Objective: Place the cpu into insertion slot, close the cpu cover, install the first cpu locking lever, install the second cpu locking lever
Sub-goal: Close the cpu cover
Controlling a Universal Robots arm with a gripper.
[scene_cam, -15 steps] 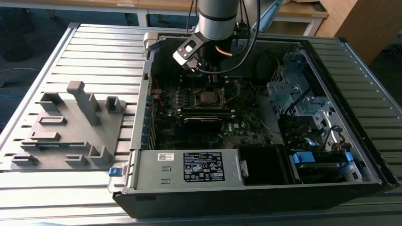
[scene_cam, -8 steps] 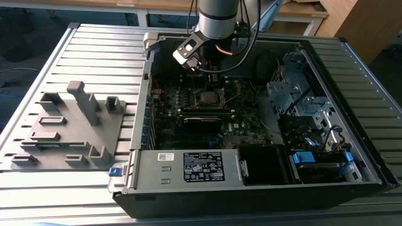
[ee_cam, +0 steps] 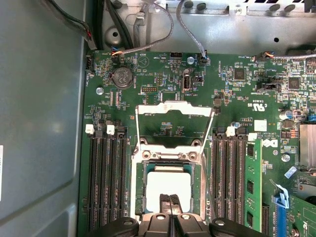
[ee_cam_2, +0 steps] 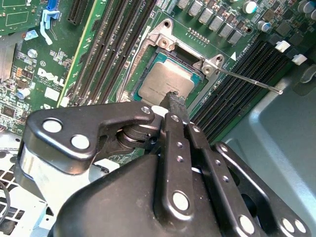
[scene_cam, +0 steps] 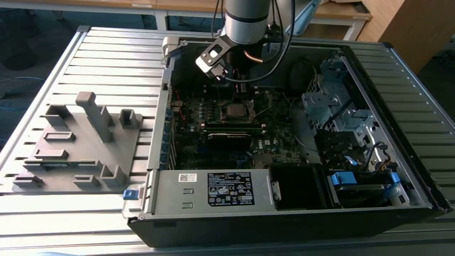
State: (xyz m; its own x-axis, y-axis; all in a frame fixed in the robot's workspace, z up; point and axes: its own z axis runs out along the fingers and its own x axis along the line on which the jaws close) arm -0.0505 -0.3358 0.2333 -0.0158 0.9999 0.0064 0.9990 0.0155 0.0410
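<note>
Claw [ee_cam: 170, 198], pinched closed, hovers over cpu [ee_cam: 168, 180] lying flat in insertion slot [ee_cam: 143, 192].

The cpu [ee_cam: 168, 183] in insertion slot [ee_cam: 143, 197], cpu cover [ee_cam: 174, 107] open beside it, memory slots [ee_cam: 106, 182] flanking.

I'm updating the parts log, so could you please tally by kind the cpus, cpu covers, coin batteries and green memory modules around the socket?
cpu: 1
cpu cover: 1
coin battery: 1
green memory module: 1
Total: 4
</note>
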